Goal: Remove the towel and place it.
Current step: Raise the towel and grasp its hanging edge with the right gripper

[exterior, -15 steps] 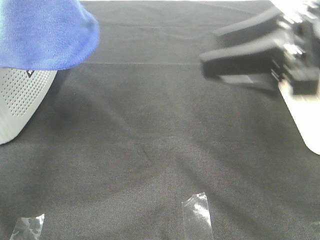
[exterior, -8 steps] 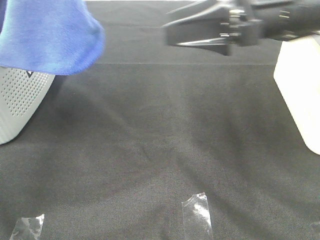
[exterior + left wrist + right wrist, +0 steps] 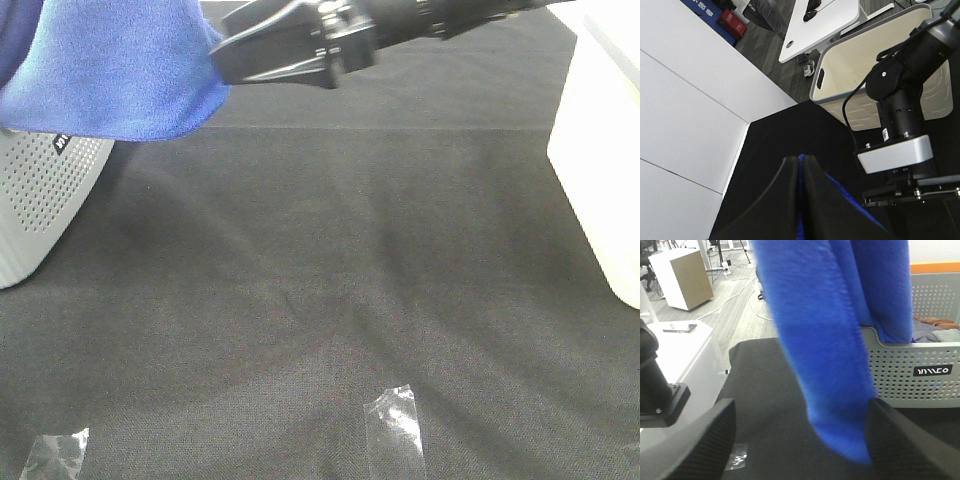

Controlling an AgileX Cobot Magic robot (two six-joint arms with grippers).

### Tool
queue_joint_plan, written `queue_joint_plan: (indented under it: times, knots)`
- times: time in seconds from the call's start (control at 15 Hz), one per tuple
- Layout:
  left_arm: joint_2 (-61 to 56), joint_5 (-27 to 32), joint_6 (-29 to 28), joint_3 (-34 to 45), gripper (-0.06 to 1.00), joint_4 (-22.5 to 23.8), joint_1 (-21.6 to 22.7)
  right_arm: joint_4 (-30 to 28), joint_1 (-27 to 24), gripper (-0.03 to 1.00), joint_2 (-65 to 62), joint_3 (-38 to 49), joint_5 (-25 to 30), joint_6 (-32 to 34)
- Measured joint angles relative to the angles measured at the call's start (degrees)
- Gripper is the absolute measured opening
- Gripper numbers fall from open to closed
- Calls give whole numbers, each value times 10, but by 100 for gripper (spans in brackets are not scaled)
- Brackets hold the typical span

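The royal-blue towel (image 3: 110, 70) hangs at the far left, its lower edge hanging free in front of the grey perforated basket (image 3: 40, 200). In the left wrist view my left gripper (image 3: 801, 172) is shut on the towel (image 3: 801, 210), pinching a fold between its black fingers. My right gripper (image 3: 222, 55) reaches across from the right and stands open at the towel's right edge. In the right wrist view the hanging towel (image 3: 825, 365) drops between its two spread fingers (image 3: 695, 445), just touching the finger on the basket's side.
A cream-white bin (image 3: 600, 160) stands at the right edge of the black cloth-covered table (image 3: 330, 280). Clear tape pieces (image 3: 395, 425) lie near the table's front edge. The basket (image 3: 920, 370) holds other cloths behind the towel.
My right arm has swept from the far right leftward across the table to the towel's edge. The towel's hanging end has shifted slightly to the right.
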Motion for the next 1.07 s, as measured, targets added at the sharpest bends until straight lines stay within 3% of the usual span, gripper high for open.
queue_joint_plan:
  times: [0.6,0.93,1.07]
  knots:
    - [0,0,0,0,0,-1,0,-19,101,69,61,-46,-57,-9]
    - [0,-10,0,0,0,3,0,-20,103,69,64,-46,-21,-12]
    - [0,-17,-2,0,0,26,0,-25,98,68,62,-46,-6,-7]
